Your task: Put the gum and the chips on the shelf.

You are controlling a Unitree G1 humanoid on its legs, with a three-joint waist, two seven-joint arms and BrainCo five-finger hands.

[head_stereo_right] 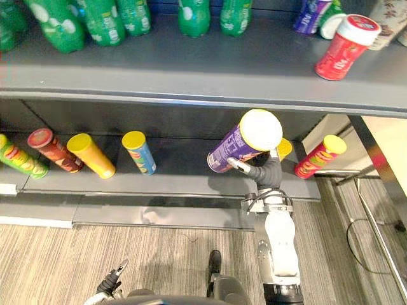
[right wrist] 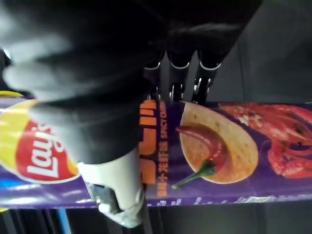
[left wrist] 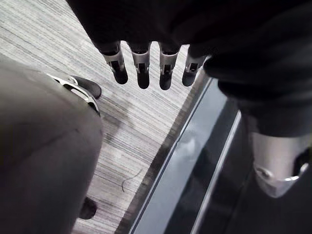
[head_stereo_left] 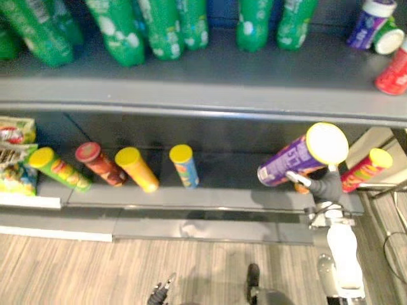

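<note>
One purple chips can is the thing in play. In the left eye view the right hand holds it tilted, pale lid up and base aimed into the lower shelf. That is probably so it can slide into the gap between the blue can and the orange can beside the red one. More chip cans lean in a row there, with snack bags at the far left end.

In the right eye view, the upper shelf carries green bottles. At its right end stand a red tub and a purple tub, which I take for gum.

In the left wrist view, the left hand hangs idle over striped grey-brown flooring, its fingers straight, slightly apart and holding nothing.

In the right wrist view, the fingers curl over the can's body, and what looks like the thumb closes from the other side. It wraps the can mid-length, probably for balance.
</note>
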